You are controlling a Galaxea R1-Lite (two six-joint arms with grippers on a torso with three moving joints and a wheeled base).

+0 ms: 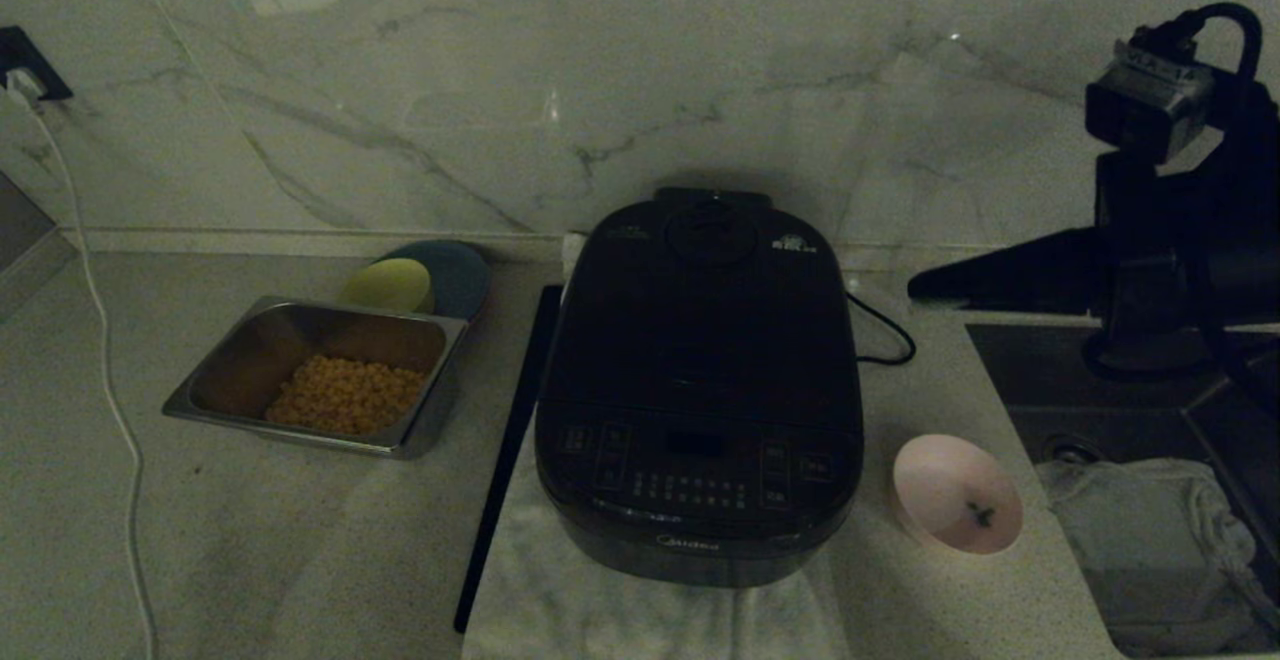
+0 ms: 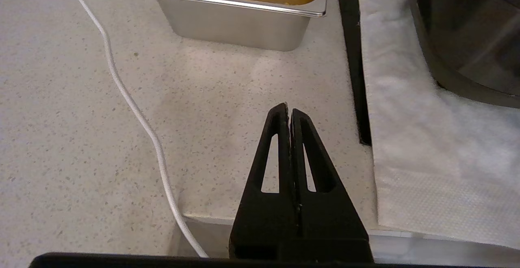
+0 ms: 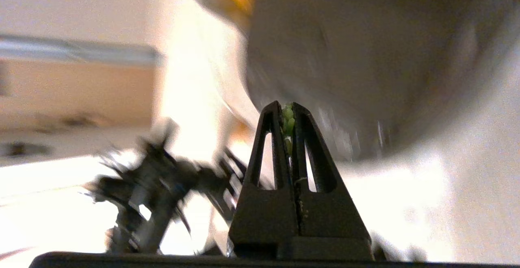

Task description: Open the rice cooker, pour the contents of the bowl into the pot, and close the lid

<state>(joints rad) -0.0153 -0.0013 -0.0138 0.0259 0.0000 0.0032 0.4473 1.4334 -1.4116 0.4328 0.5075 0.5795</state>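
Rice cooker (image 1: pixel 700 390) is sitting dead center on the counter w/ its lid (image 1: pixel 705 300) down flat, round cap at the back, button panel and Midea logo facing me — it's parked on a white cloth (image 1: pixel 640 600) that hangs toward the front edge. The inner pot is hidden under the lid. The little pinkish-white bowl (image 1: pixel 957 493) is just beside the cooker on my right side, not touching it, tipped a bit toward the front, and all I can make out inside is one small dark fleck (image 1: pixel 980 514) of the green stuff, pretty much bare otherwise. My right gripper (image 3: pixel 287 107) has its fingers pressed together w/ a small bit of green stuck between the tips; that arm (image 1: pixel 1150 200) is up high at the right, over by the sink (image 1: pixel 1100 380), well apart from the bowl. The right wrist cam is too smeared to tell much else. My left gripper (image 2: pixel 288 109) is squeezed together too, empty, hovering over the bare counter near its front edge, between a white cable (image 2: pixel 134 109) and the cloth. On my left side of the cooker there's a steel tray (image 1: pixel 200 395) w/ yellow corn kernels (image 1: pixel 345 395) in it, and behind it a yellow-green bowl (image 1: pixel 388 285) nested against a dark teal one (image 1: pixel 460 275). A black strip (image 1: pixel 510 440) lies along the cloth's left edge — can't tell what it is.
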